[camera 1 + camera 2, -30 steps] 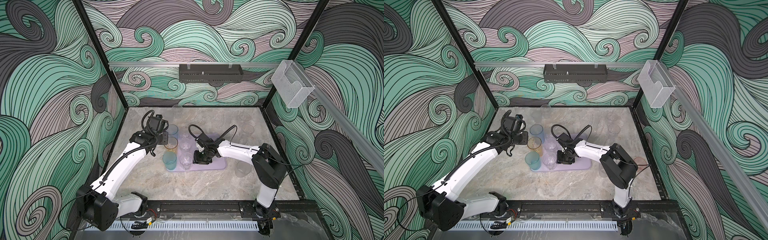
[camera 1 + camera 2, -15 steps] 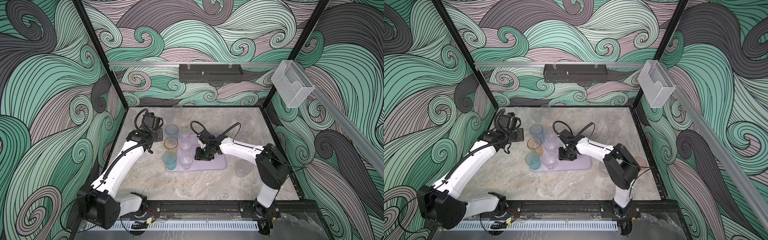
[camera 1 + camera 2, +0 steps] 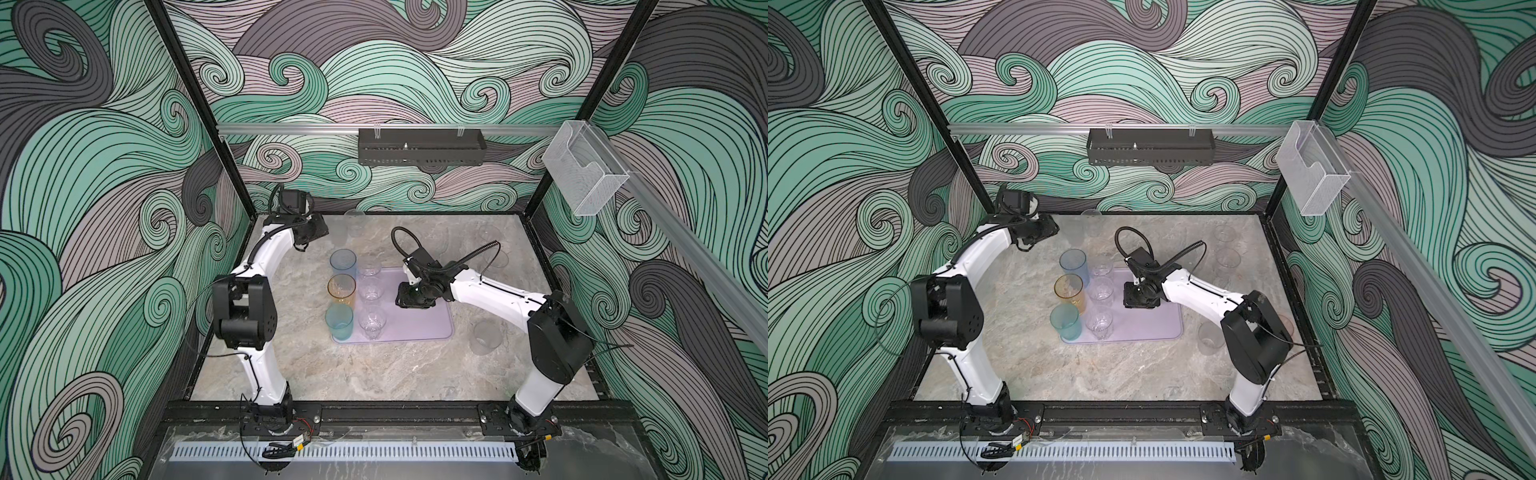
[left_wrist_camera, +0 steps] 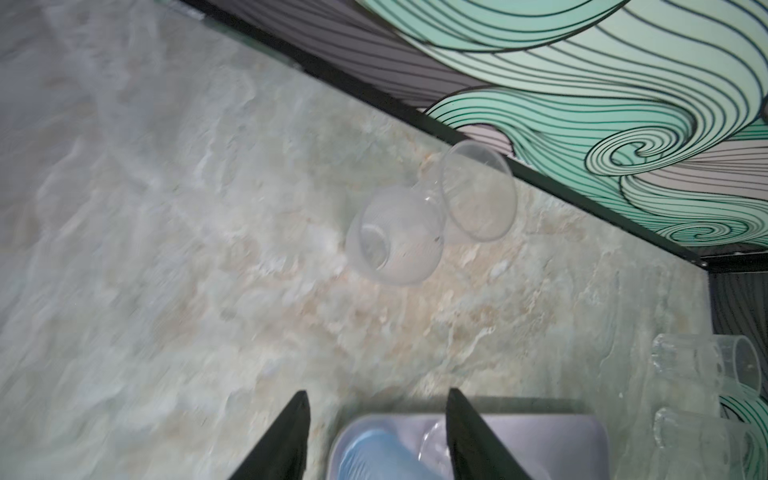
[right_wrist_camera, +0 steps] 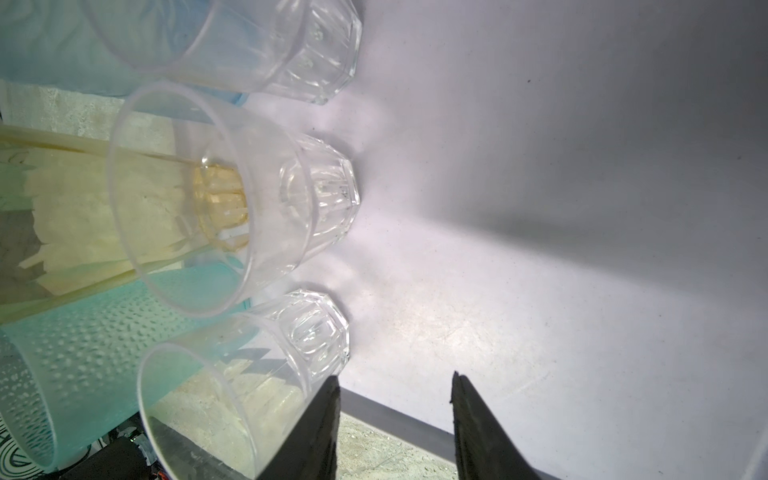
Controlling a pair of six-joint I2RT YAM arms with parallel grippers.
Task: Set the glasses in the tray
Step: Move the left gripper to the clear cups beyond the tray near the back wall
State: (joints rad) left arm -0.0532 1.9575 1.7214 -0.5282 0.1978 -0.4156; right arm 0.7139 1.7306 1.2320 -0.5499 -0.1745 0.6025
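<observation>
1. Reaching for the two frosted cups at the far edge of the tabletop (image 3: 374, 374) looked like the step in hand for the left hand (image 4: 376, 394), which hovered at the far left, short of them
2. To do it well, I judged, it should take only the nearer frosted cup (image 4: 395, 237), descending upright with one finger on either side of it. The farther frosted cup (image 4: 478, 191) stood so close that I could not tell whether they touched, and a careless sweep might knock it into the far wall
3. The left hand's jaws stood partly apart, with nothing between them and touching nothing
4. The right hand (image 5: 394, 376) hovered over the bare right part of the tray (image 3: 432, 328), just right of the middle clear glass (image 3: 371, 289), jaws likewise partly apart and empty
5. The tray lay mid-tabletop. It carried the blue tumbler (image 3: 343, 264), amber tumbler (image 3: 341, 286) and teal tumbler (image 3: 339, 320) from far to near, with three clear glasses beside them
6. A grey cup (image 3: 486, 336) stood off the tray at the near right
</observation>
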